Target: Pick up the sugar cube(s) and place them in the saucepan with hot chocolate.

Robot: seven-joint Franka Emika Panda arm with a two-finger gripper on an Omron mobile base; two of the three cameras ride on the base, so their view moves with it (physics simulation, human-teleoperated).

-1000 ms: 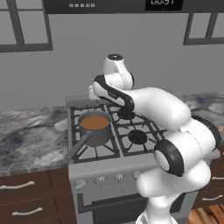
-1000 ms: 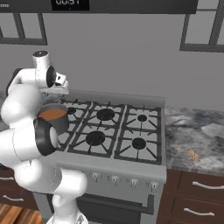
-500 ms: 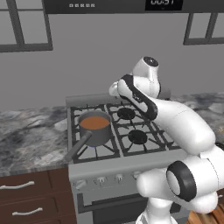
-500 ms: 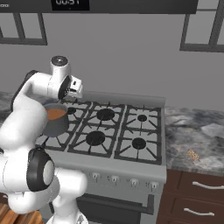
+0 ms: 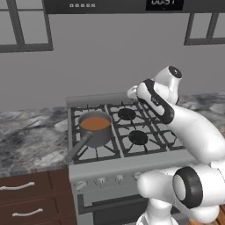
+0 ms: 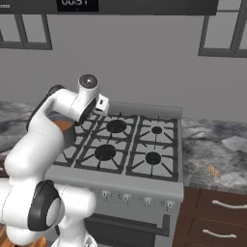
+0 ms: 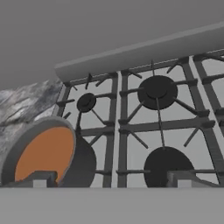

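Note:
The grey saucepan (image 5: 94, 127) with orange-brown liquid stands on the stove's front left burner, its dark handle (image 5: 78, 149) pointing to the front left. In the hand view the saucepan (image 7: 43, 153) lies at the lower left. My arm hides most of the saucepan (image 6: 63, 126) in the right base view. My gripper (image 5: 132, 92) (image 6: 100, 107) hovers over the back of the stove, to the right of and above the pan. In the hand view the gripper (image 7: 113, 179) is open, fingertips (image 7: 43, 178) wide apart, nothing between them. Small tan sugar cubes (image 6: 211, 170) lie on the right counter.
The grey gas stove (image 6: 144, 144) has several black burners and a raised back ledge (image 7: 144, 48). Marbled counters (image 5: 30, 132) (image 6: 217, 144) flank it, with wood drawers (image 6: 217, 217) below. A range hood (image 5: 110, 5) hangs overhead.
My arm has swung from over the saucepan to the right, toward the middle back of the stove. The saucepan and the base have not moved.

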